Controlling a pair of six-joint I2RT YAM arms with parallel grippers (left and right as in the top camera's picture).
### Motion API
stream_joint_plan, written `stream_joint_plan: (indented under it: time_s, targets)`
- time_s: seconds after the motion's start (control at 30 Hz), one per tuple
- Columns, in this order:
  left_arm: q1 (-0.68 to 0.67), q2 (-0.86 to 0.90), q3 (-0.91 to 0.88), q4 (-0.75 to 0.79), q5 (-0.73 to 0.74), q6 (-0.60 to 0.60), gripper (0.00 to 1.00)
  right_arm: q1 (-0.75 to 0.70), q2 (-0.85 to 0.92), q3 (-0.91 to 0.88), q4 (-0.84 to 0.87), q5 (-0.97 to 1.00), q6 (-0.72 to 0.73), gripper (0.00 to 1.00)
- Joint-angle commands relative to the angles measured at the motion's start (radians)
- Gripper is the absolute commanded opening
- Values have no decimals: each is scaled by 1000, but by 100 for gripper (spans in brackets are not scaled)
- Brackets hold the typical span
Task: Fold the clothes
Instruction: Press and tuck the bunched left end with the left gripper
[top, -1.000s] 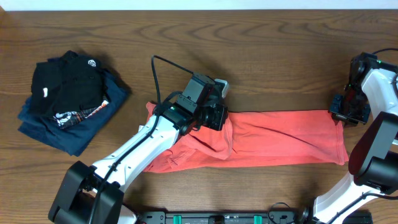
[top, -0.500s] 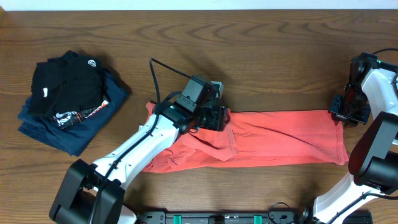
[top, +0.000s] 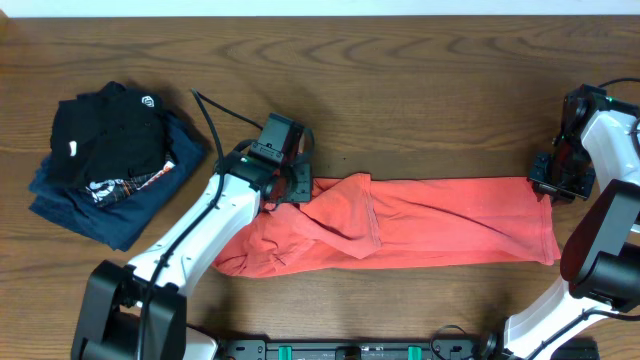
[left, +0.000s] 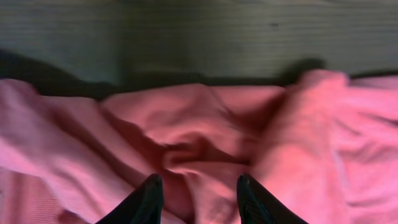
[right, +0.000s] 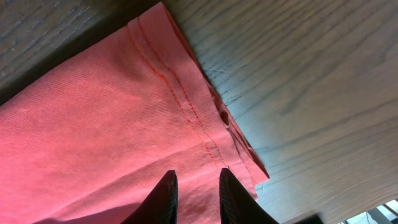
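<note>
t-shirt (top: 420, 225) long axis runs table's left–right. left gripper (left: 198, 193) part open over bunched left end, nearer; right gripper (right: 196, 186) narrow, empty, above right hem.

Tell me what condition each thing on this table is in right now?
Red T-shirt: folded into a long band, left end bunched.
Black garment: folded, on top of the navy one.
Navy garment: folded, at the bottom.
Left gripper: open, over the shirt.
Right gripper: open, over the hem.
</note>
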Motion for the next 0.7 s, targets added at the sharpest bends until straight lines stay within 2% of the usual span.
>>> stream_joint_plan:
  time_s: [0.0,0.23,0.37,0.43,0.5,0.67]
  targets:
    - [33,29,-8,-6,-126,-53,42,8,-13,-3,-6,-4,10,22]
    - [82,92,-8,11,-157,-67,43,8,-13,-3,-6,-4,10,22]
    - [82,130,-8,33,-138,-39,40,8,-13,-3,-8,-4,10,22]
    - [83,136,-8,28,-143,-32,35,8,-13,-3,-7,-4,10,22]
    - [85,136,-8,-2,-148,-27,22,8,-13,-3,-8,-4,10,21]
    - [87,136,-8,-108,-271,-70,13,8,-13,-3,-7,-4,10,22]
